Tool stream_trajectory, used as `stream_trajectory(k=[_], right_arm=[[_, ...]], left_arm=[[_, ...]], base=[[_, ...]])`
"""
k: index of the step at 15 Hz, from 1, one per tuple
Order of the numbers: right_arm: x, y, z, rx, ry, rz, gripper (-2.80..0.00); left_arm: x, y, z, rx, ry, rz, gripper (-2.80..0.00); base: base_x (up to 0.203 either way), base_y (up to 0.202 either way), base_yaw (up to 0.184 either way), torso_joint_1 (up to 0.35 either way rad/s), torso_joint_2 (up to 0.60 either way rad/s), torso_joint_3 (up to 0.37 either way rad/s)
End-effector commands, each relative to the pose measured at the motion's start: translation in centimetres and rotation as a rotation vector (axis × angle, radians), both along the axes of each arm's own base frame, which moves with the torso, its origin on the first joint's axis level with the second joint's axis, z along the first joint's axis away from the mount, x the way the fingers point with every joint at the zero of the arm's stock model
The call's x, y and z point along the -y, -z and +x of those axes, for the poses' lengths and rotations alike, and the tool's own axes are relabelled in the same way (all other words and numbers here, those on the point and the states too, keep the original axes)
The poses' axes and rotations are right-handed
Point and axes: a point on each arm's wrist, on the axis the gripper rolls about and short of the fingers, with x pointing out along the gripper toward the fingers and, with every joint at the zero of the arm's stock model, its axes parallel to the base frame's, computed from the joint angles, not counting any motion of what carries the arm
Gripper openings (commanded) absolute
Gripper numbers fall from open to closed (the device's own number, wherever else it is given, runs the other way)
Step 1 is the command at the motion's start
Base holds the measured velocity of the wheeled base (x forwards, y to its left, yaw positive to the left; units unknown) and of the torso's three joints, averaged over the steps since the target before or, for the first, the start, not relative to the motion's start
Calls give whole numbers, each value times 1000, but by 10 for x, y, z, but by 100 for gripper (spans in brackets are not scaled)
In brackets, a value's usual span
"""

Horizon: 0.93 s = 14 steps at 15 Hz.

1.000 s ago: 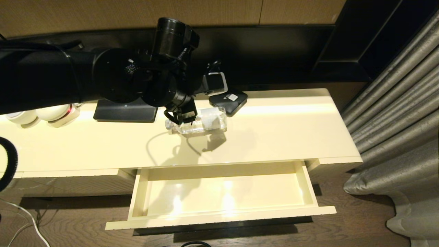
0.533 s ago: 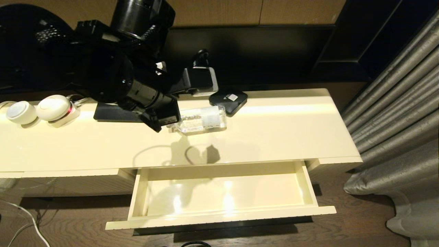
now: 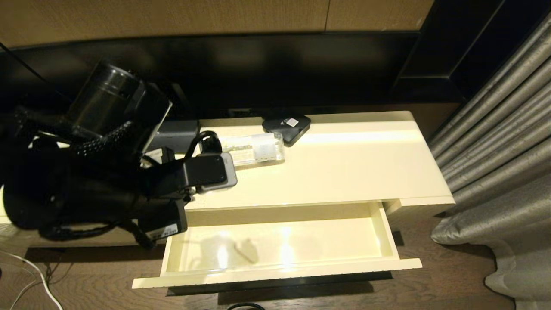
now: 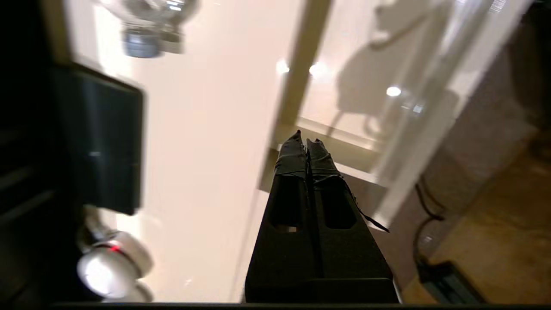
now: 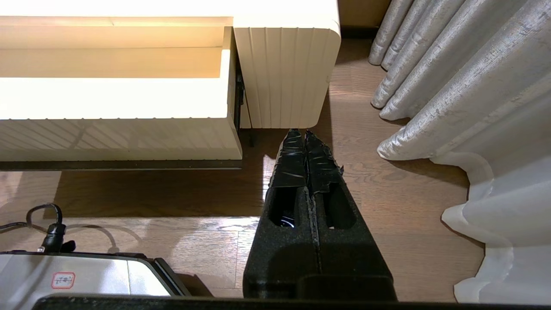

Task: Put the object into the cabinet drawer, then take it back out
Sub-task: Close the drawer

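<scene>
The object, a small clear water bottle (image 3: pixel 254 148), lies on its side on the cream cabinet top, cap toward the left; its cap end also shows in the left wrist view (image 4: pixel 144 26). The cabinet drawer (image 3: pixel 275 272) stands pulled out below it, glossy inside with nothing in it. My left arm (image 3: pixel 107 193) is drawn back at the left. Its gripper (image 4: pixel 305 140) is shut on nothing and hangs over the drawer's left corner (image 4: pixel 344 142), well away from the bottle. My right gripper (image 5: pixel 304 132) is shut and empty, low over the wooden floor by the cabinet's right end.
A black square box (image 3: pixel 286 125) sits just behind the bottle. A flat black slab (image 4: pixel 99 137) and white round devices (image 4: pixel 107 267) lie further left on the top. Grey curtains (image 3: pixel 495 150) hang at the right. Cables (image 3: pixel 30 275) trail on the floor at left.
The left gripper, open around the bottle's neck a second ago, has pulled away to the left and front and closed on nothing. The bottle has stayed where it lay.
</scene>
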Motion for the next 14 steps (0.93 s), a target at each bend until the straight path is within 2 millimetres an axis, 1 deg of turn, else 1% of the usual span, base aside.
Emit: stream_trajectory(k=[1, 3, 5, 8, 9, 11, 12, 14], right_arm=[[0, 0, 0, -2, -1, 0, -280], [0, 0, 0, -1, 0, 0, -280], [0, 0, 0, -3, -2, 0, -280], [0, 0, 0, -2, -2, 0, -280], [0, 0, 0, -1, -2, 0, -280], [0, 0, 0, -2, -2, 0, -280], [0, 0, 0, -1, -2, 0, -280], [0, 0, 0, -1, 0, 0, -280]], left_arm=[[-13, 24, -21, -88, 25, 14, -280], [-14, 52, -34, -185, 71, 62, -280], [-9, 79, -49, -248, 142, 107, -280], [0, 111, -71, -297, 250, 160, -280], [4, 119, -74, -302, 268, 161, -280], [16, 132, -72, -321, 255, 145, -280], [21, 135, -72, -323, 246, 127, -280], [33, 145, -77, -362, 239, 122, -280]], base=[[0, 0, 0, 0, 0, 0], [0, 0, 0, 0, 0, 0], [0, 0, 0, 0, 0, 0], [0, 0, 0, 0, 0, 0], [0, 0, 0, 0, 0, 0], [0, 0, 0, 0, 0, 0], [0, 0, 0, 0, 0, 0], [0, 0, 0, 0, 0, 0]])
